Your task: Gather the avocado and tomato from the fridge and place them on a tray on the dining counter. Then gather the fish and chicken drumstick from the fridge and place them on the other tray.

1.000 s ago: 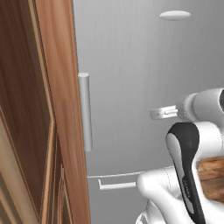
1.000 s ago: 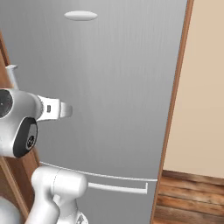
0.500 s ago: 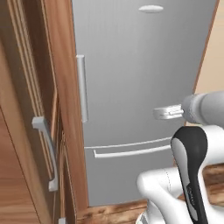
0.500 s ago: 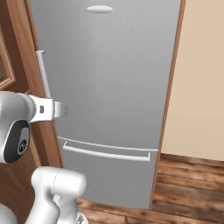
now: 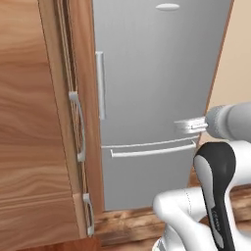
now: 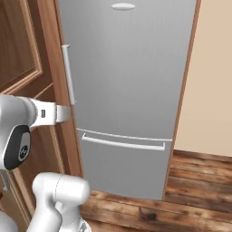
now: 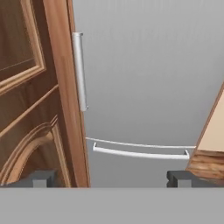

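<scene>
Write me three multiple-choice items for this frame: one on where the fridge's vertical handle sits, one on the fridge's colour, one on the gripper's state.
1. On which edge of the fridge door is the vertical handle?
A. beside the wooden cabinet
B. beside the beige wall
C. along the top

2. The fridge is:
A. white
B. grey
C. black

3. The gripper is:
A. shut on the handle
B. shut on nothing
C. open, holding nothing

Answers: 1 A, the bar runs down the door edge next to the cabinet; 2 B, door and drawer are plain grey; 3 C, the hand view shows the finger tips wide apart with nothing between.
</scene>
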You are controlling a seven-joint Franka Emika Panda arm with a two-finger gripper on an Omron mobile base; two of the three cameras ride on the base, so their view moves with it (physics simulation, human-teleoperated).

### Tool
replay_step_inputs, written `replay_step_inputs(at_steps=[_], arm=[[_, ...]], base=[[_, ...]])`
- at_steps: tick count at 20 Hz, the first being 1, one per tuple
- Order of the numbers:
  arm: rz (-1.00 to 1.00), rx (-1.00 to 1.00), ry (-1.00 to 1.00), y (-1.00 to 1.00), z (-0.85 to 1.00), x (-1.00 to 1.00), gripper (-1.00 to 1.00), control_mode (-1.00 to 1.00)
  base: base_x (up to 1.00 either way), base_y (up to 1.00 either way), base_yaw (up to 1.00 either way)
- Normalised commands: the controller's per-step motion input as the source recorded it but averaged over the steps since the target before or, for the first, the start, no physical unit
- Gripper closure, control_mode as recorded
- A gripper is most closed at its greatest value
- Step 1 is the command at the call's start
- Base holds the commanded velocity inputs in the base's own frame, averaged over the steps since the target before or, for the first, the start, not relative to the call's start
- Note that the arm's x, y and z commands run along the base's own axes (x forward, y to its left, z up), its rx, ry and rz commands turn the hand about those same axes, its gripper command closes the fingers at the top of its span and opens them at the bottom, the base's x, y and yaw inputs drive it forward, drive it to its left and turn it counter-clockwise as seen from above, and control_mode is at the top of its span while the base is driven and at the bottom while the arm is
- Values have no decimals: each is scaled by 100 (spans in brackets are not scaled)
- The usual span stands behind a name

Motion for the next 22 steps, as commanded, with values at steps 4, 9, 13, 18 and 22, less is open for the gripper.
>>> replay_step_inputs(at_steps=[4,9,13,18,22], arm=[[0,0,0,0,0,0,-100,100],[0,0,0,0,0,0,-100,100],[0,0,0,0,0,0,-100,100],[0,0,0,0,0,0,-100,100],[0,0,0,0,0,0,-100,100]], base=[[-1,96,0],[20,5,10],[25,-17,9],[30,5,2],[25,9,1]])
